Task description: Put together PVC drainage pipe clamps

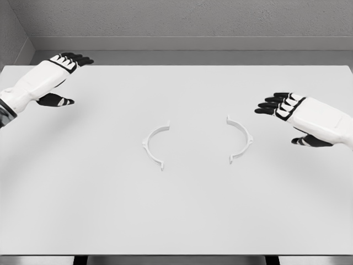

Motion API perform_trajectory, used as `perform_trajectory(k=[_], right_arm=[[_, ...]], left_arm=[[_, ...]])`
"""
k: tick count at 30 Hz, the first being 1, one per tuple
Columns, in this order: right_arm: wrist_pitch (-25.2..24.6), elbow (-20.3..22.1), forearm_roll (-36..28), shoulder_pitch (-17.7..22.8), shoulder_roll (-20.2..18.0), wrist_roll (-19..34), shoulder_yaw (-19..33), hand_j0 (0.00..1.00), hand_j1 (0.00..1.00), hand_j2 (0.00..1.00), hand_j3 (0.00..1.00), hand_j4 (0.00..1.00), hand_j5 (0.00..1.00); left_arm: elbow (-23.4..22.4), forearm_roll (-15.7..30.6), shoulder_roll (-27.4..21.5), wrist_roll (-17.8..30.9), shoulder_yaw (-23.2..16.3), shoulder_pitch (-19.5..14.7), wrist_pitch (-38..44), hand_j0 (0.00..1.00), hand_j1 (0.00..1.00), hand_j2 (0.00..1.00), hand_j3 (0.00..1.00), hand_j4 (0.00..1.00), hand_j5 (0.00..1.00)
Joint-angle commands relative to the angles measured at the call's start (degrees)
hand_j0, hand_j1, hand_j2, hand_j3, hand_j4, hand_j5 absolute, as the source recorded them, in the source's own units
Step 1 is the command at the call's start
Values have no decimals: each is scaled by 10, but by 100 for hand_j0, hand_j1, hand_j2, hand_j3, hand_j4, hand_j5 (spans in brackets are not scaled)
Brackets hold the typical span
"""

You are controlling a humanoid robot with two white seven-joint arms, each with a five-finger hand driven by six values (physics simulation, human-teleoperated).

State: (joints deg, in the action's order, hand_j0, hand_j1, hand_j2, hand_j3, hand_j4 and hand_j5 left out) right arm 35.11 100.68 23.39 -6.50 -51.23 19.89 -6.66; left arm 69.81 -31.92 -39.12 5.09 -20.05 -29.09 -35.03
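Note:
Two white half-ring clamp pieces lie flat on the white table (176,215), their open sides facing each other. The left clamp half (153,144) curves like a "(" and the right clamp half (242,139) like a ")", with a wide gap between them. My left hand (62,74) hovers over the table's far left corner, fingers spread, holding nothing, well away from the left half. Over the right side, my right hand (287,113) has its black fingers stretched toward the centre, a short way to the right of the right half, holding nothing.
A grey wall (176,22) runs behind the table's far edge. The table's front edge (176,255) lies near the bottom of the view.

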Motion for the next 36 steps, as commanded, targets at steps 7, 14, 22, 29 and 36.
perform_trajectory(k=[7, 14, 22, 29, 36], right_arm=[[-1, -1, 17, -50, 25, 6, 0, 100, 100, 100, 100, 100, 100], [-1, -179, 113, -222, 116, 125, -140, 100, 100, 100, 100, 100, 100], [-1, -256, 127, -251, 141, 151, -151, 100, 100, 100, 100, 100, 100], [-1, -258, 112, -210, 170, 109, -93, 100, 100, 100, 100, 100, 100], [-1, -281, 110, -185, 200, 103, -16, 100, 100, 100, 100, 100, 100]], left_arm=[[-12, -10, 12, 18, -6, -2, 0, 100, 100, 100, 100, 100, 100], [-47, -74, 78, 23, -19, -17, 0, 100, 100, 100, 100, 100, 100], [-56, -76, 104, 57, -47, -47, 0, 100, 100, 100, 100, 100, 100], [-10, -70, 114, 57, -66, -47, 0, 100, 100, 100, 100, 100, 100], [109, -57, 56, 57, -63, -7, 0, 100, 100, 100, 100, 100, 100]])
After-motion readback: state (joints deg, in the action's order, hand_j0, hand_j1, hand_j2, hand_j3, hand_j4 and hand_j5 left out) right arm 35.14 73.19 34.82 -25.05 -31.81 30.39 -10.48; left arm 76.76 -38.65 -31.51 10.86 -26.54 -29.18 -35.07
